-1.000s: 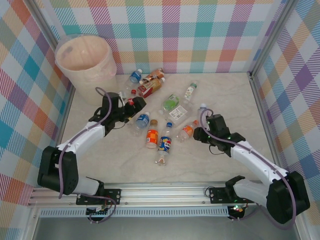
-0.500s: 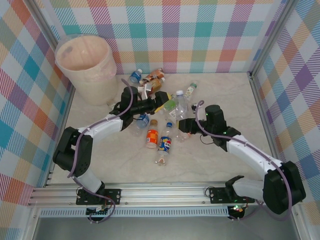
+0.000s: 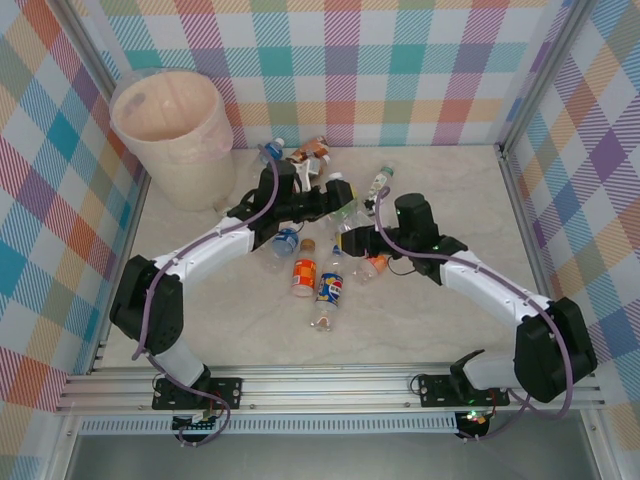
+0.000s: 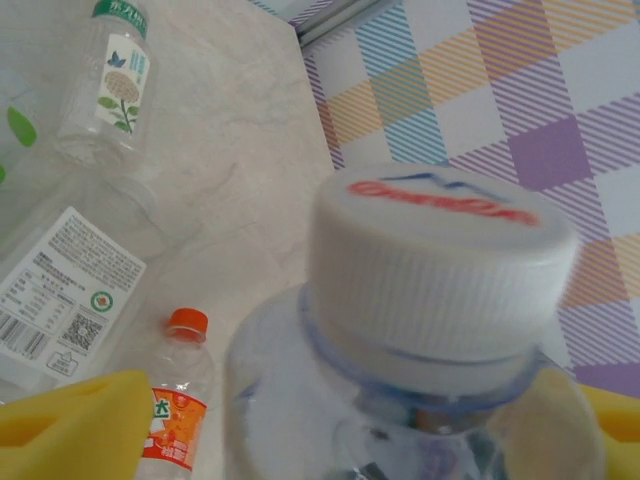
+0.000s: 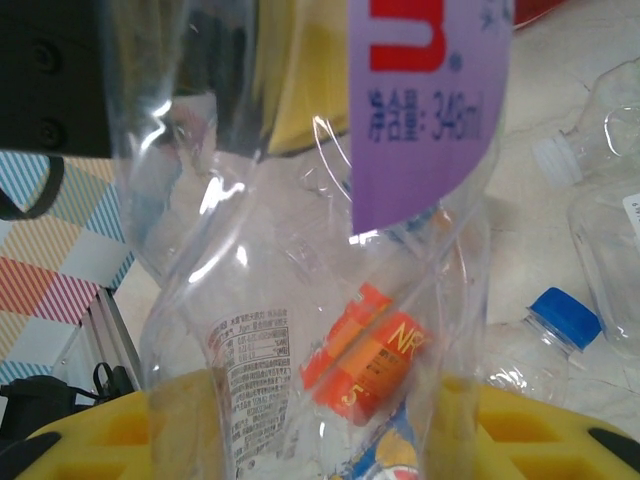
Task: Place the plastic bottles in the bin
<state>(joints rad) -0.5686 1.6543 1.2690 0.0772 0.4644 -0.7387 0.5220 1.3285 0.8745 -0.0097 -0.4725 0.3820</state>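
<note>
My right gripper [image 3: 352,238] [image 5: 320,430] is shut on a clear plastic bottle [image 5: 300,250] with a purple label, its yellow fingers [image 5: 520,430] pressing the bottle's sides. My left gripper [image 3: 335,195] [image 4: 340,440] meets it from the left. The bottle's white cap [image 4: 440,260] sits between the left yellow fingers [image 4: 70,430]. A gap shows beside the left one, so these jaws stand open around the bottle. Several more plastic bottles lie on the table, such as an orange one [image 3: 304,272] and a blue one [image 3: 328,290]. The pale bin [image 3: 185,165] stands at the back left.
Bottles lie behind the grippers near the back wall [image 3: 270,152] [image 3: 380,182]. A green-capped bottle [image 4: 105,85], a flattened white-labelled one [image 4: 65,300] and a small orange one [image 4: 175,420] lie below the left wrist. Checked walls enclose the table.
The right gripper lifted the clear bottle and carried it left toward the middle. The left arm swung right from beside the bin to the bottle's cap, and its jaws narrowed.
</note>
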